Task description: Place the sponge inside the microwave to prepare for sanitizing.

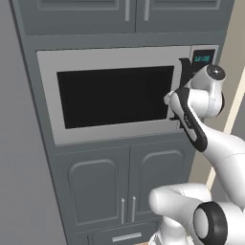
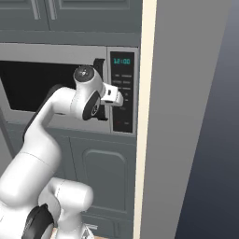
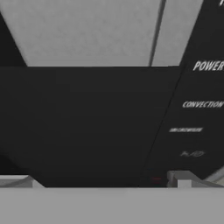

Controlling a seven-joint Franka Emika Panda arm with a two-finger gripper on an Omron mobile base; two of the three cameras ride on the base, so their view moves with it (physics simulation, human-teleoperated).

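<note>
The microwave [image 1: 115, 95] is built into grey cabinetry, and its black glass door is shut. A curved black handle [image 1: 185, 72] runs down the door's right side, beside the keypad [image 2: 122, 93] with teal digits. My gripper [image 3: 100, 180] is open and pressed up close to the handle [image 3: 87, 127]. Its fingertips [image 3: 183, 179] stand wide apart on either side of the handle, and the keypad labels [image 3: 201, 104] lie to the right. In the right base view the hand [image 2: 112, 96] sits at the door's right edge. The sponge is out of view.
Two grey cabinet doors [image 1: 95, 191] sit below the microwave and more cabinets [image 1: 129, 14] above it. A tall panel with a beige edge [image 2: 148, 116] and a grey side wall [image 2: 186, 116] stand close on the right of the keypad.
</note>
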